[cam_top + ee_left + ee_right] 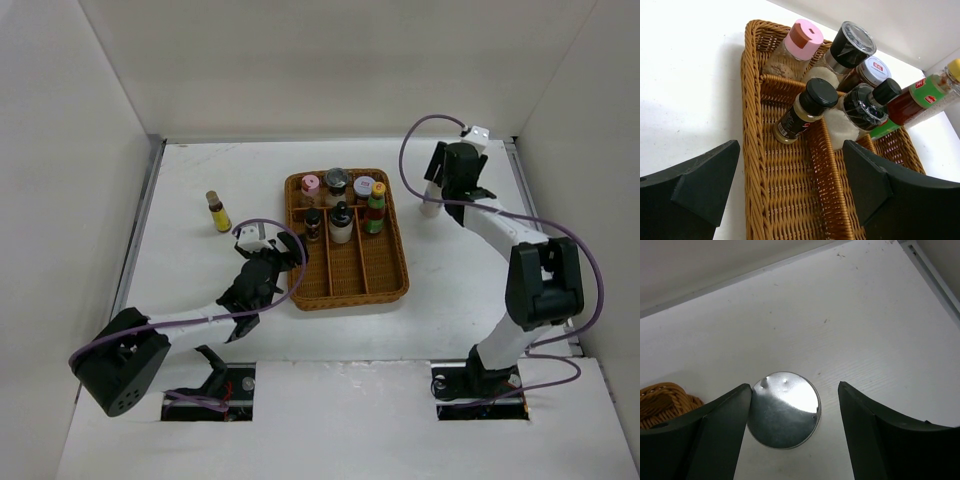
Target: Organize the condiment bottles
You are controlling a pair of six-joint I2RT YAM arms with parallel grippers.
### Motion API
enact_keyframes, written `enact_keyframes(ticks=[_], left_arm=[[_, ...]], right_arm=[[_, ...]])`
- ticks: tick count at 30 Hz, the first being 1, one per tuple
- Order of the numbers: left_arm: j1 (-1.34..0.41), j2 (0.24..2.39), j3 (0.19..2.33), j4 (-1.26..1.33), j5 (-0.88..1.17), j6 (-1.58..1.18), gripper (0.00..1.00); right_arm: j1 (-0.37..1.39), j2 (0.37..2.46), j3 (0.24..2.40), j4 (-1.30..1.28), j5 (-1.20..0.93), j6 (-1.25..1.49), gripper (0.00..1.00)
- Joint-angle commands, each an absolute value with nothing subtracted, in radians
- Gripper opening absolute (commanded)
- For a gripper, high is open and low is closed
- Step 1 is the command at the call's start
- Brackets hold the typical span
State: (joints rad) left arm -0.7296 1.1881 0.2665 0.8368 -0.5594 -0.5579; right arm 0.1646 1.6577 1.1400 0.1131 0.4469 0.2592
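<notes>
- Watching through the left wrist camera, I am seeing my left gripper hanging with its jaws spread wide and nothing between them, at the 9 o'clock edge of the wicker tray.
- Six bottles are standing in the tray's 12 o'clock half. The pink-lidded jar, the black-capped grinder and the red-and-white-lidded jar are sitting in the far row.
- Just nearer me, the black-capped dark bottle is occupying the 9 o'clock lane, the black-topped white bottle the middle lane and the yellow-capped red-green bottle the 3 o'clock lane.
- The yellow-labelled brown bottle is standing upright on the table, well apart from the tray at its 9 o'clock.
- My right gripper is hovering wide open over the white shaker, which is standing on the table at the tray's 3 o'clock; one finger is sitting at the rim of its silver lid, the other staying clear.
</notes>
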Motion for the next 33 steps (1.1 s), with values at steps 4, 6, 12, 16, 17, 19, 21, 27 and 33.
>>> enact_keyframes(ticks=[4,6,12,16,17,19,21,27,33], left_arm=[[-0.728,1.184,0.281,0.9,-0.558,-0.56,0.84],[-0.729,1.178,0.279,0.9,-0.549,-0.561,0.84],[-0.732,1.201,0.287,0.902,-0.546,-0.563,0.84],[-0.726,1.195,0.285,0.907,-0.548,-0.563,0.84],[-0.725,1.201,0.285,0.907,-0.545,-0.563,0.84],[-0.734,1.19,0.285,0.902,-0.545,-0.563,0.84],[-0.734,1.186,0.284,0.907,-0.548,-0.561,0.84],[-0.736,1.183,0.281,0.907,-0.549,-0.56,0.84],[-0.739,1.189,0.284,0.908,-0.548,-0.558,0.84]], right_arm=[[0.168,1.692,1.181,0.074,0.433,0.258,0.8],[0.182,1.654,1.131,0.116,0.449,0.271,0.83],[0.196,1.549,1.055,0.173,0.457,0.275,0.83],[0.212,1.519,1.035,0.198,0.446,0.276,0.85],[0.215,1.516,1.026,0.218,0.44,0.278,0.86],[0.222,1.526,1.025,0.236,0.413,0.276,0.88],[0.222,1.555,1.043,0.227,0.399,0.276,0.88],[0.22,1.666,1.11,0.19,0.393,0.285,0.89],[0.215,1.683,1.138,0.205,0.417,0.276,0.64]])
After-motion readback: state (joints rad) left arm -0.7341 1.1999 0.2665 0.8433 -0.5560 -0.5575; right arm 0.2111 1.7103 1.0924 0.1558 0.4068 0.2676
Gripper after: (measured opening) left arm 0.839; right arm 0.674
